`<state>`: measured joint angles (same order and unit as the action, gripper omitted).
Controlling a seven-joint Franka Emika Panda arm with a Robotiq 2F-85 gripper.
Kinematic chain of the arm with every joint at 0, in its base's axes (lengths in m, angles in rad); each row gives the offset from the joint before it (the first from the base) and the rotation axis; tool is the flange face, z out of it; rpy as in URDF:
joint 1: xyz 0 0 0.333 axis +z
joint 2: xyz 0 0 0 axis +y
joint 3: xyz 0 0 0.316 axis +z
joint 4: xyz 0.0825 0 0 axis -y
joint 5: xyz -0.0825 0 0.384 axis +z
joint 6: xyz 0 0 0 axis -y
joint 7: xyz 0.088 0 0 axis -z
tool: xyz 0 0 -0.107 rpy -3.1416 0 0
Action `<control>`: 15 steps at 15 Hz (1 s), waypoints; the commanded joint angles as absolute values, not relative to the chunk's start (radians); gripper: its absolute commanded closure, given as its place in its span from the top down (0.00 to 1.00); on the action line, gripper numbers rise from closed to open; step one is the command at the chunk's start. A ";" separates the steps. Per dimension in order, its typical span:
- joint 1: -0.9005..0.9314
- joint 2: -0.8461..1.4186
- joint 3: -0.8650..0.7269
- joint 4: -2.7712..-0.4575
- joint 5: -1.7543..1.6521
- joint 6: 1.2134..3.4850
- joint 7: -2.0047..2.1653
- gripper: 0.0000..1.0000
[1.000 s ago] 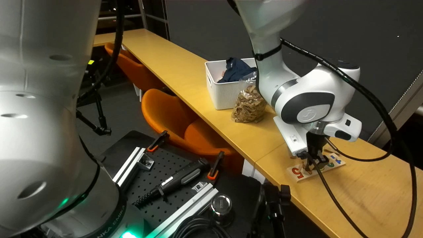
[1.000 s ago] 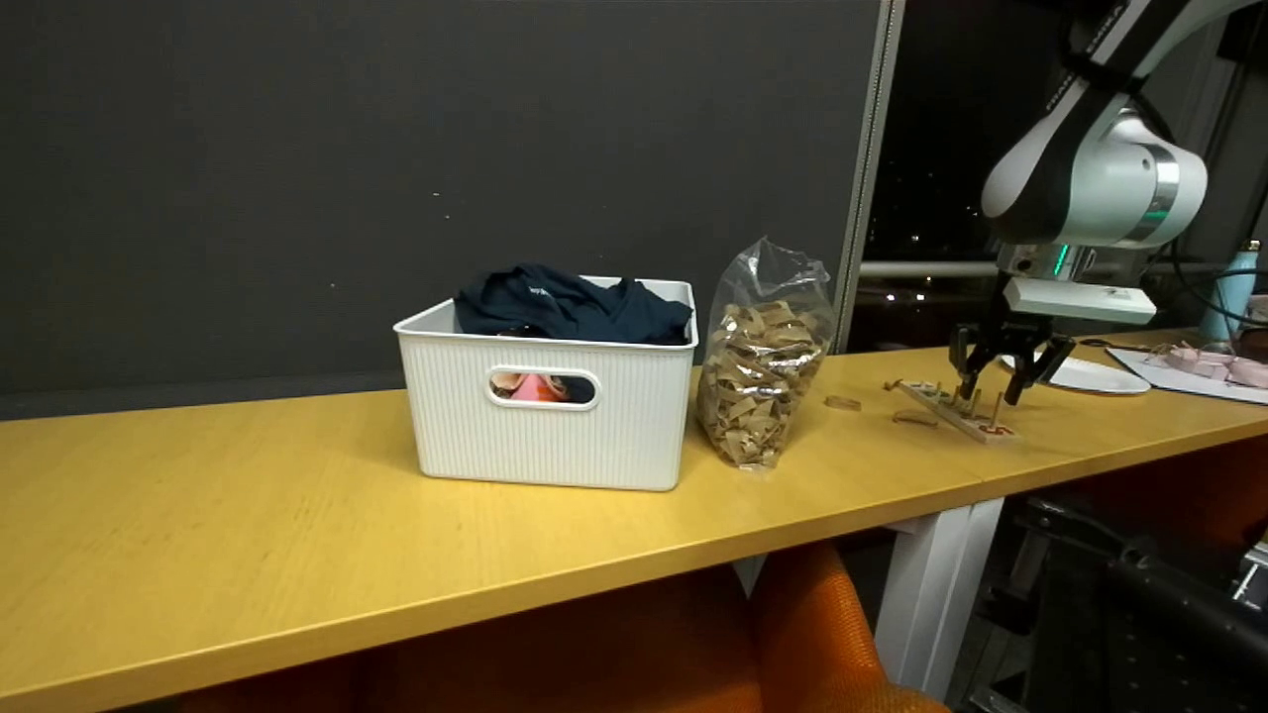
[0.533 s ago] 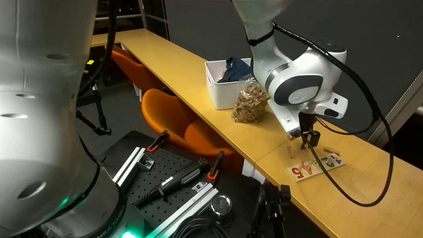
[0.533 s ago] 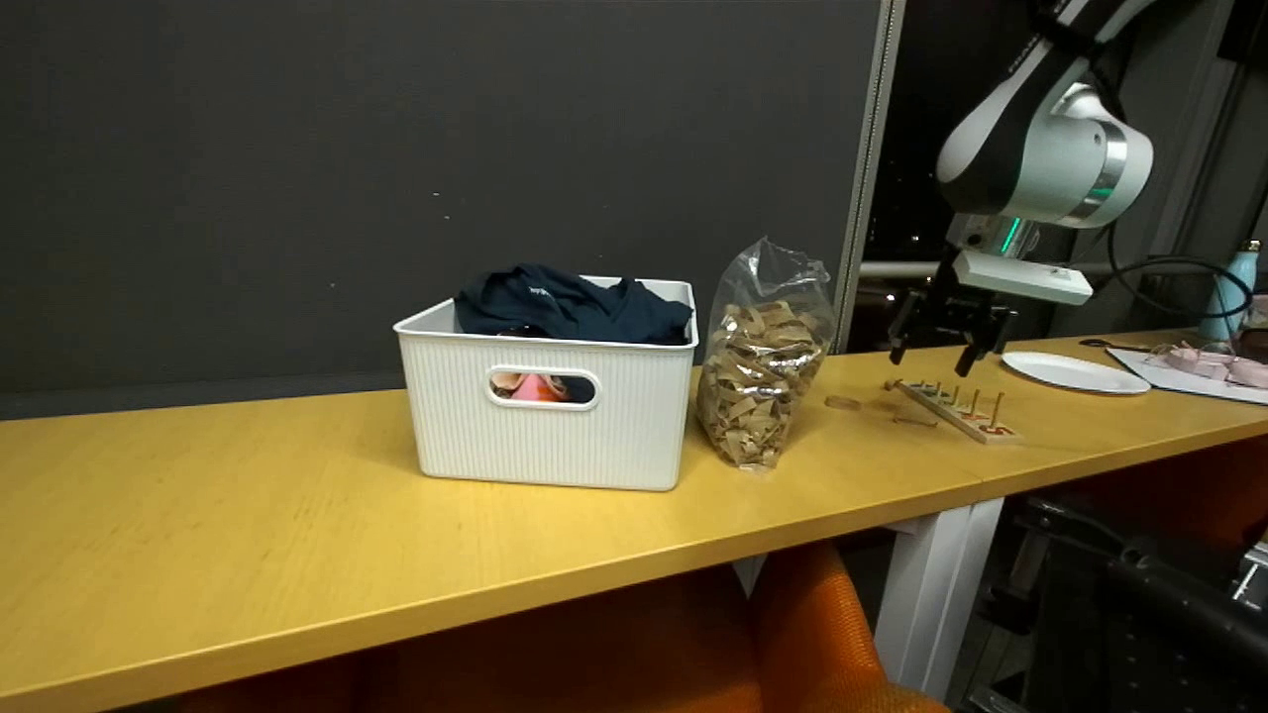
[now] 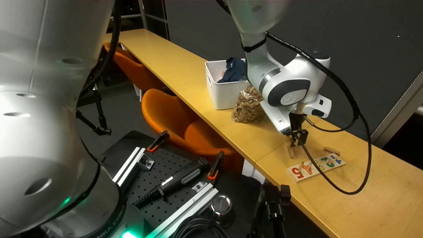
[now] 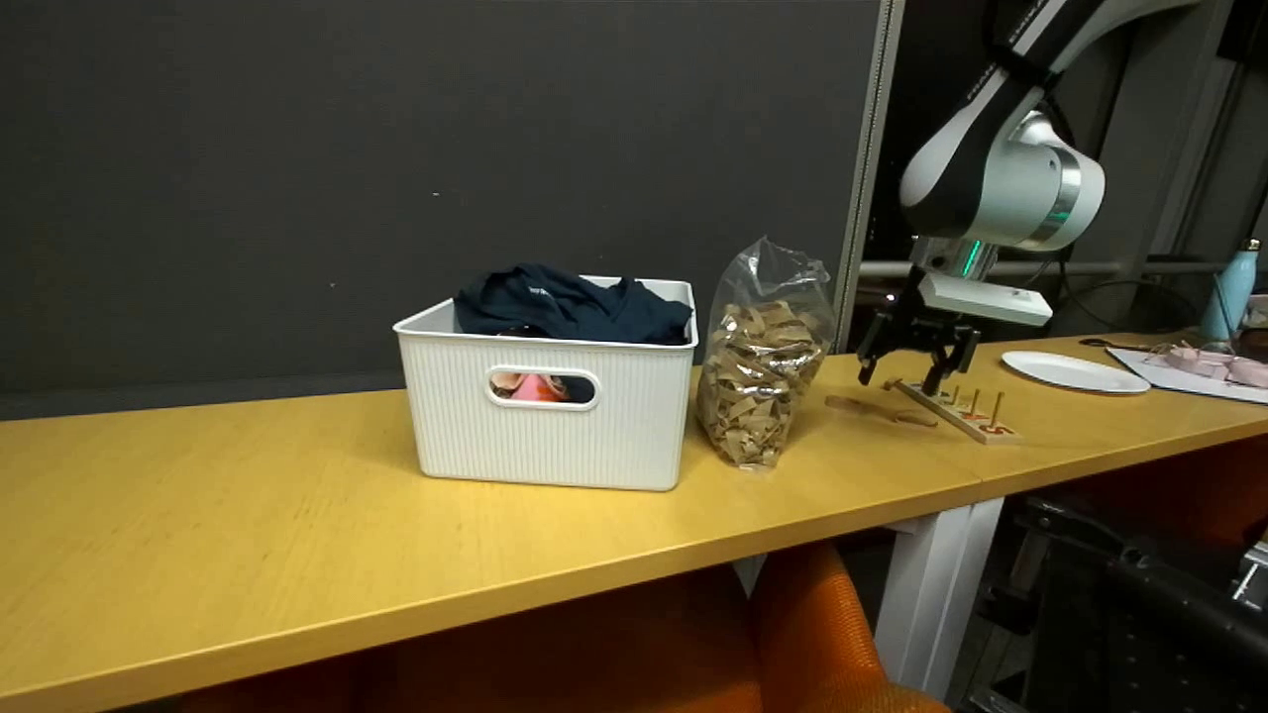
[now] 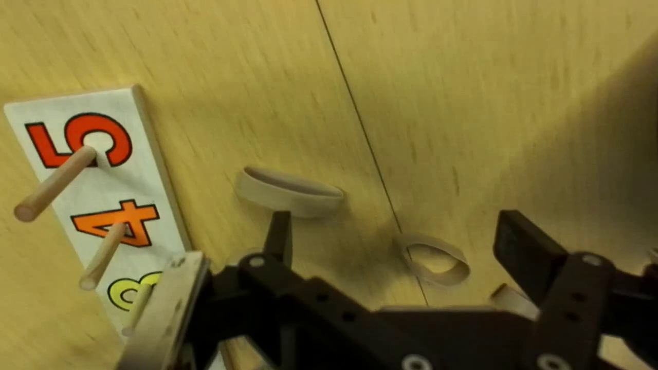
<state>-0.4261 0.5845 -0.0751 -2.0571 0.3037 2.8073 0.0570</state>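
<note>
My gripper (image 7: 395, 221) stands open above the table with nothing between its fingers. Below the gap lies a tan band loop (image 7: 454, 276) across the table seam. A longer loop (image 7: 290, 199) is beyond the left fingertip, which overlaps it in the wrist view; contact cannot be told. Part of a third loop (image 7: 515, 302) shows beside the right finger, partly hidden. To the left is a white number board (image 7: 146, 177) with upright wooden pegs (image 7: 56, 182); the visible ones bear no bands. In both exterior views the gripper (image 5: 299, 141) (image 6: 899, 384) hovers close by this board.
A clear bag of tan bands (image 6: 758, 396) stands between the gripper and a white basket (image 6: 550, 446) holding dark cloth (image 6: 565, 307). A white plate (image 6: 1075, 373) and blue bottle (image 6: 1231, 297) are farther right. A black cable (image 5: 365, 155) loops down over the board.
A second ago the gripper was down over the board's pegs with narrower jaws. It has since lifted off, opened wider, shifted toward the bag side, and come slightly down again.
</note>
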 commanded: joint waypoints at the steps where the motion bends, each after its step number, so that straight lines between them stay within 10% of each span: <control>1: -0.414 0.606 -0.113 -2.052 0.302 2.796 0.064 1.00; 7: -0.413 0.692 -0.130 -1.971 0.294 2.774 0.073 1.00; 15: -0.417 0.710 -0.128 -1.957 0.297 2.782 0.069 0.28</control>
